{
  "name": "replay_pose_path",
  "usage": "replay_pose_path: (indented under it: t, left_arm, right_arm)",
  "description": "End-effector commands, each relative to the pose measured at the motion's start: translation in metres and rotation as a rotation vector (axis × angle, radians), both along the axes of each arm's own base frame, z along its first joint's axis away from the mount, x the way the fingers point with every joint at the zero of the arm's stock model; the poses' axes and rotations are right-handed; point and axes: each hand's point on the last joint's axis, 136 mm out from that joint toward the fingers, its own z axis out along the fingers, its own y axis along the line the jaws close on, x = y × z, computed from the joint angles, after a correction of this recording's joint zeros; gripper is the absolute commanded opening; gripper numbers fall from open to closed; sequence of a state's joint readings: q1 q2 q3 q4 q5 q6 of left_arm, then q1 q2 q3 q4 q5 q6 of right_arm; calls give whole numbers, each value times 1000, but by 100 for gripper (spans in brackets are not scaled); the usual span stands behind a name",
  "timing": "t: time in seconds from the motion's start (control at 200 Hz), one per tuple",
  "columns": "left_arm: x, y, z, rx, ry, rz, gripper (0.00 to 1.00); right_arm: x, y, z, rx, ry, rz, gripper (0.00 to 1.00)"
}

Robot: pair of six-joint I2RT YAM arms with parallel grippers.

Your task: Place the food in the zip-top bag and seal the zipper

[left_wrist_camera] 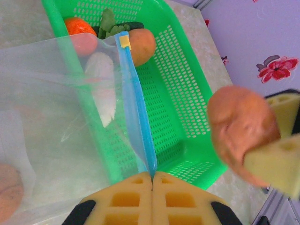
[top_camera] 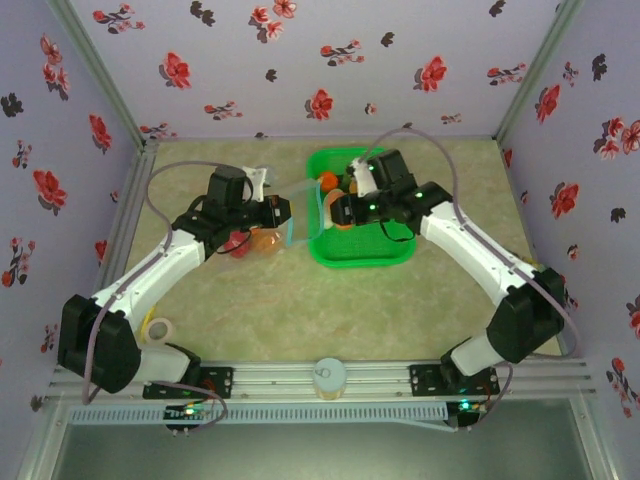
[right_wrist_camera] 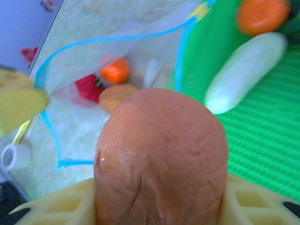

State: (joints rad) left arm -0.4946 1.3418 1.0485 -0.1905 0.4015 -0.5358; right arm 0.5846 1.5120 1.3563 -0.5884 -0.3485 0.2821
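The clear zip-top bag (top_camera: 258, 240) lies left of the green basket (top_camera: 365, 252), its mouth facing the basket. My left gripper (left_wrist_camera: 152, 176) is shut on the light-blue zipper (left_wrist_camera: 136, 108) and holds that edge up. Inside the bag lie an orange (right_wrist_camera: 115, 71), a red tomato (right_wrist_camera: 89, 86) and a brown lump (right_wrist_camera: 117, 96). My right gripper (right_wrist_camera: 159, 206) is shut on a brown potato-like lump (right_wrist_camera: 161, 154), held above the basket's left side close to the bag's mouth (top_camera: 343, 218). A white elongated piece (right_wrist_camera: 246, 70) and an orange (right_wrist_camera: 262, 14) lie in the basket.
Another brown lump (left_wrist_camera: 142, 44) and a green leafy item (left_wrist_camera: 108, 21) sit at the basket's far end. A tape roll (top_camera: 157, 330) lies by the left arm's base, and a white round part (top_camera: 328, 375) sits on the front rail. Flowered walls enclose the table.
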Motion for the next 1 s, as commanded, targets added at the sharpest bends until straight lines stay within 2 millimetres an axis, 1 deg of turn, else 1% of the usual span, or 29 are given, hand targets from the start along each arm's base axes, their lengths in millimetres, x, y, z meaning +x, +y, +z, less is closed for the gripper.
replay_pose_path:
  t: [0.0, 0.075, 0.265, 0.48, 0.57, 0.64, 0.735, 0.81, 0.91, 0.995]
  left_arm:
    - [5, -2, 14, -20, -40, -9, 0]
    - [4, -2, 16, -26, -44, -9, 0]
    - [3, -3, 19, -37, -47, -17, 0]
    - [2, -6, 16, -48, -40, -27, 0]
    - [1, -6, 16, -49, -39, -29, 0]
    - [1, -5, 17, -49, -41, -29, 0]
    - [-1, -4, 19, -48, -46, -30, 0]
    - [-2, -4, 21, -46, -49, -33, 0]
    - [-4, -3, 22, -43, -53, -34, 0]
    - [-4, -3, 23, -44, -55, -37, 0]
  right_arm:
    - [-9, 27, -7, 10, 65, 75, 49]
    - [-7, 37, -17, -7, 89, 86, 49]
    - [3, 58, -31, -15, 124, 94, 49]
    - [19, 83, -39, 6, 121, 83, 51]
    - [28, 90, -45, -3, 114, 68, 55]
    - [32, 96, -53, -22, 116, 59, 60]
    - [37, 98, -62, -49, 122, 47, 66]
    - [38, 98, -65, -62, 122, 41, 70]
    - [38, 95, -63, -69, 112, 37, 73]
    - [38, 89, -55, -80, 86, 29, 74]
